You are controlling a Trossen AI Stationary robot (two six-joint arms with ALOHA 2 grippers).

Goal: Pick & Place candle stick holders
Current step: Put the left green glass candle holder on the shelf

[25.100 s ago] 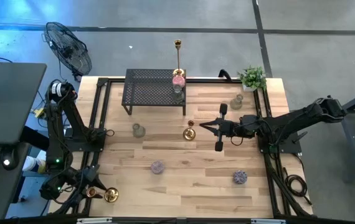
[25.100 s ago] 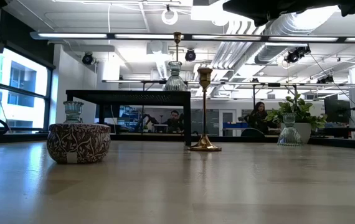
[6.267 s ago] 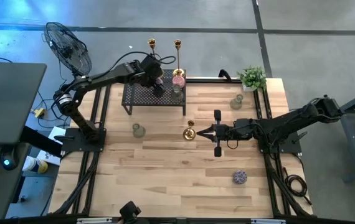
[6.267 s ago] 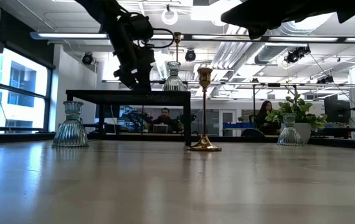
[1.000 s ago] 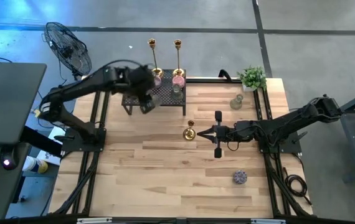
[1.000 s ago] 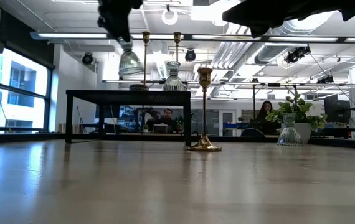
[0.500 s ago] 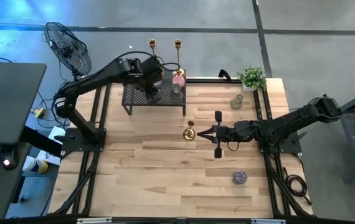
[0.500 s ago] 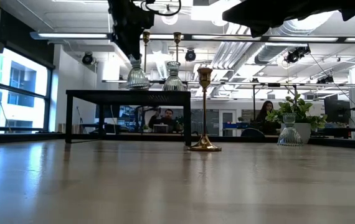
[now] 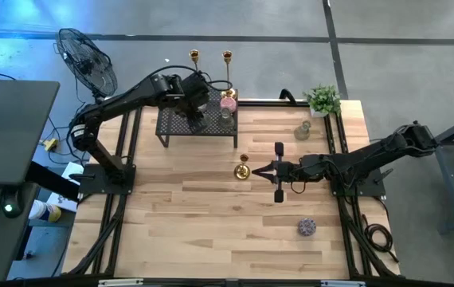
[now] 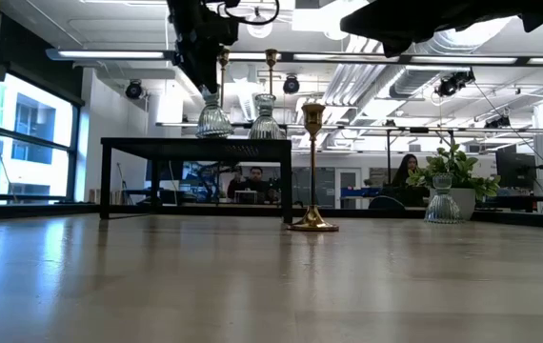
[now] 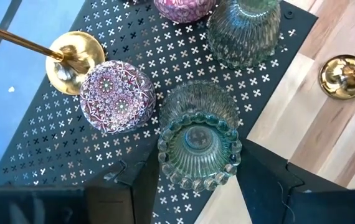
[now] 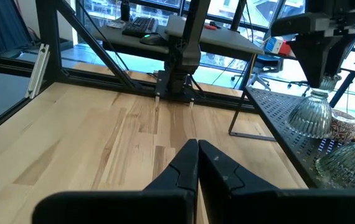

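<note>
Left claw (image 9: 194,118) hangs over the black mesh rack (image 9: 175,118), its fingers closed around a pale green glass holder (image 11: 199,142) standing on the rack, just beside a patterned purple holder (image 11: 116,96). Right claw (image 12: 197,163) hovers shut above the worktop (image 9: 219,215), near a gold candlestick (image 9: 242,169).

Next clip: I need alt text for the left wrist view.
Looking down on a pale green ribbed glass holder standing on the black mesh rack. A purple patterned round holder and a gold candlestick base sit beside it; another green glass holder is farther along.
</note>
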